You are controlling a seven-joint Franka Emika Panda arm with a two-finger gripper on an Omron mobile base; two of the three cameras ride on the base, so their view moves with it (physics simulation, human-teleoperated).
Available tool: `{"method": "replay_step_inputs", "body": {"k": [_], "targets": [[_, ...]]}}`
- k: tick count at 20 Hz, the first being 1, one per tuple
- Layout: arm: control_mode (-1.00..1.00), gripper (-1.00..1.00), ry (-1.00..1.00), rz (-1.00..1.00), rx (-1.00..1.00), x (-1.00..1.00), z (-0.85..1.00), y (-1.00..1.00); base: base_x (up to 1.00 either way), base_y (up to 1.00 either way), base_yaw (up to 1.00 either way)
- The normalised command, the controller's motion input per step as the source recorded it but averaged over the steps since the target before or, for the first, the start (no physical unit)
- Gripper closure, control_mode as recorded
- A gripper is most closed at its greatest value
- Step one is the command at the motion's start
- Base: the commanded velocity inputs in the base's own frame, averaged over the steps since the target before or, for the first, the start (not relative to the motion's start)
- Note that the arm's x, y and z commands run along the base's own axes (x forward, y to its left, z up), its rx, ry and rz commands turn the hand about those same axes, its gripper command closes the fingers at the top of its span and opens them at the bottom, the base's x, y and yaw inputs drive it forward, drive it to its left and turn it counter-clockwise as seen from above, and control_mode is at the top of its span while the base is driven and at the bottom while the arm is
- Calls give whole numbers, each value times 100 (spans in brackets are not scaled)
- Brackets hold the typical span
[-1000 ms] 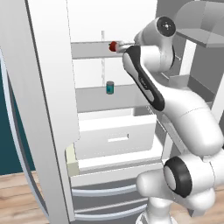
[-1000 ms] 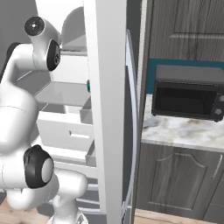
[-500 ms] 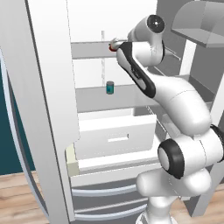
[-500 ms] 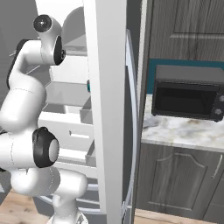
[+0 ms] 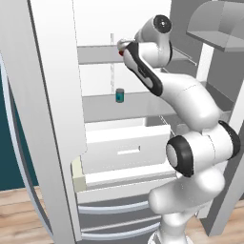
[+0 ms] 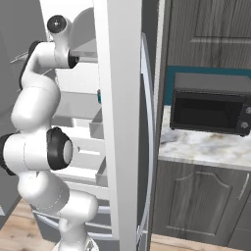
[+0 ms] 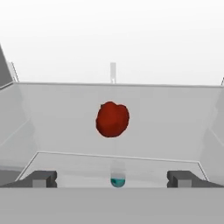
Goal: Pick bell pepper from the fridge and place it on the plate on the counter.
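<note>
- The arm [image 5: 190, 105] has swung up and in over the last second, its upper end now at the fridge [image 5: 52, 119] top shelf in the upper middle of the left base view, so I'd say the reach for the grab is underway.
- Hand view: bell pepper [image 7: 112, 119] sits dead centre on the grey shelf [image 7: 61, 118], well clear of side walls and back wall, so there's room all round it.
- Tool [image 7: 113, 179] is spread wide, holding nothing, tips at the bottom corners.
- Small teal can [image 5: 120, 96] is on the shelf below, out of the way.
- Worktop [image 6: 206, 147] waits at right of the right base view.
</note>
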Motion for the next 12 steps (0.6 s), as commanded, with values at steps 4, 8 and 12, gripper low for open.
{"method": "replay_step_inputs", "body": {"k": [4,8,12], "targets": [[-100,-100,5,0,0,37,0,5,0,0,0],[-100,-100,7,0,0,34,0,7,0,0,0],[-100,-100,8,0,0,33,0,9,0,0,0]]}}
